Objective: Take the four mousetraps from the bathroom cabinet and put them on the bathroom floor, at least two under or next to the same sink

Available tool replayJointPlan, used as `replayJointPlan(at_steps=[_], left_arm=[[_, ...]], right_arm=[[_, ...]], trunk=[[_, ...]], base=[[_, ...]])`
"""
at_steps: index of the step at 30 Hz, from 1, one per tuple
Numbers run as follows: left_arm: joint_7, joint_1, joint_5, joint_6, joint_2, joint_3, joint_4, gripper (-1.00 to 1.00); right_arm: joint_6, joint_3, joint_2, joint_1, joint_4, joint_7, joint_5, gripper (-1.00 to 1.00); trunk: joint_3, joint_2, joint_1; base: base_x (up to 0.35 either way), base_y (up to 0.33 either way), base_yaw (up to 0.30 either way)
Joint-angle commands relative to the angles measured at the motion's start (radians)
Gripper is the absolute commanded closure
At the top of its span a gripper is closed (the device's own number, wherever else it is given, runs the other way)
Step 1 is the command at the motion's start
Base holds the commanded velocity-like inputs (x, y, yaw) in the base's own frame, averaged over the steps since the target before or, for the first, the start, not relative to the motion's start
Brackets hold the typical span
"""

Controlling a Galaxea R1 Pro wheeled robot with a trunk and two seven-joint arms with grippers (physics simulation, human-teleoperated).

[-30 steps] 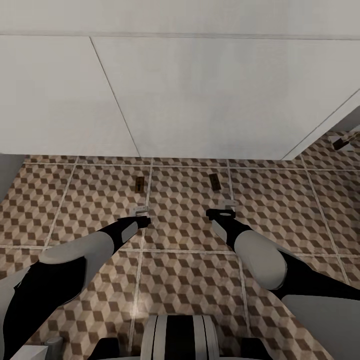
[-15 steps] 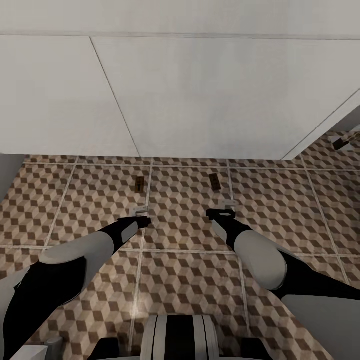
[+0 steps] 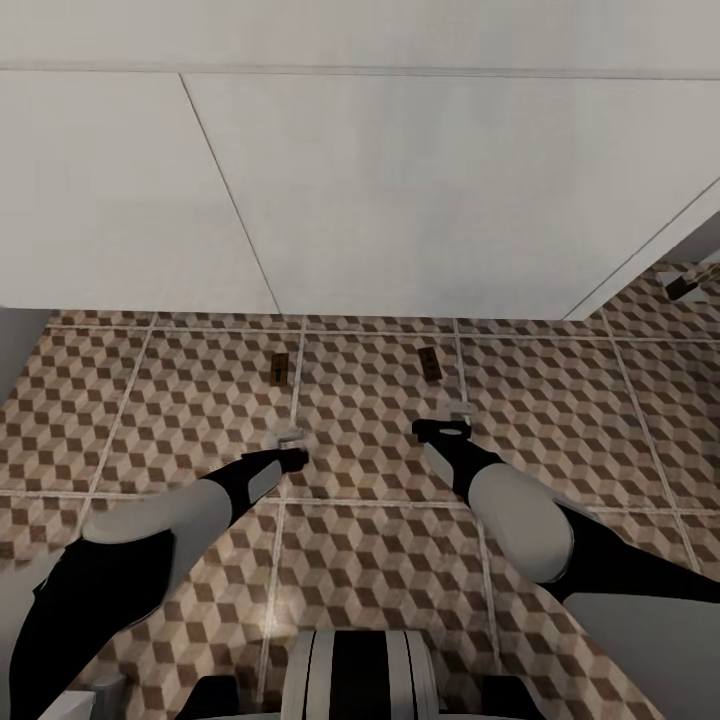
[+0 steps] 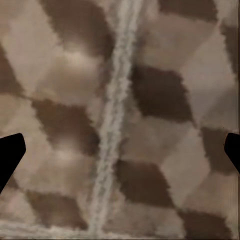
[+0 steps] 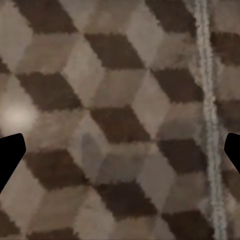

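Two small brown wooden mousetraps (image 3: 280,368) (image 3: 431,363) lie on the cube-patterned tiled bathroom floor (image 3: 370,560), near the wide white sink unit (image 3: 400,190). Both the left gripper (image 3: 290,437) and the right gripper (image 3: 458,411) hover spread and empty. Best lift both straight up, clear of the traps.

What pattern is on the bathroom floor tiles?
Brown, beige and white 3-D cubes on the bathroom floor; clearest in the head view.

The bathroom floor (image 3: 380,560) has cube-pattern tiles. Two mousetraps (image 3: 280,368) (image 3: 431,363) lie flat on it, near its edge under the white sink (image 3: 400,200).
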Motion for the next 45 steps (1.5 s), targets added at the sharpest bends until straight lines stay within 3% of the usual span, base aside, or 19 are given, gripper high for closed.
replayJointPlan(at_steps=[1,6,12,45], left_arm=[[0.006,0.006,0.005,-0.006,0.000,-0.007,-0.006,-1.00],[0.007,0.036,0.003,-0.076,-0.001,-0.007,-0.018,-1.00],[0.008,0.051,0.002,-0.110,-0.001,-0.008,-0.022,-1.00],[0.011,0.091,0.004,-0.123,0.002,-0.008,-0.025,-1.00]], right_arm=[[0.000,-0.008,0.001,0.001,0.000,-0.003,0.011,-1.00],[-0.013,-0.008,0.001,0.009,0.000,-0.002,0.011,-1.00],[-0.017,-0.007,0.001,0.021,0.001,-0.001,0.012,-1.00],[-0.066,-0.005,0.001,0.063,0.001,0.003,0.027,-1.00]], trunk=[[0.000,0.000,0.000],[0.000,0.000,0.000],[0.000,0.000,0.000],[-0.004,0.000,0.000]], base=[[0.000,0.000,0.000],[0.000,0.000,0.000],[0.000,0.000,0.000],[0.000,0.000,0.000]])
